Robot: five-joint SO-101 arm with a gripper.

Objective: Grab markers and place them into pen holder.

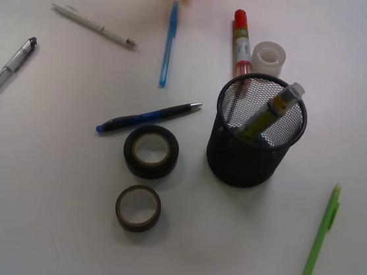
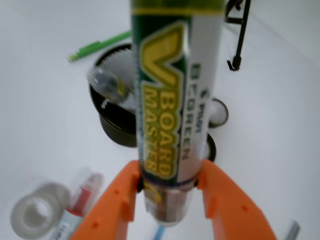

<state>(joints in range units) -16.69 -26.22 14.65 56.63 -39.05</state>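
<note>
- From the wrist view, the orange jaws of the gripper (image 2: 167,192) are closed snugly on a held marker (image 2: 172,100), a thick pale barrel with a green and yellow label, pinched near its lower end with the barrel running straight away from the jaws toward twelve o'clock.
- The pen holder (image 2: 117,125) shows in that same view beyond the held marker, at about eleven o'clock from the jaws, its open mouth partly hidden behind the barrel.
- From the front, the pen holder (image 1: 257,132) stands upright on the white surface (image 1: 48,162), with one marker (image 1: 272,111) already leaning inside, tail poking over the rim at one o'clock.
- The red-capped marker (image 1: 240,41) lies flat on the surface just beyond the holder at eleven o'clock, long axis running twelve to six, beside a clear tape roll (image 1: 269,57).
- Orange blurs and part of the held marker's barrel show at the front view's top edge, so the arm sits well back at twelve o'clock from the holder.
- My read: the held marker needs carrying over the mouth and tipping end-down before letting go.
</note>
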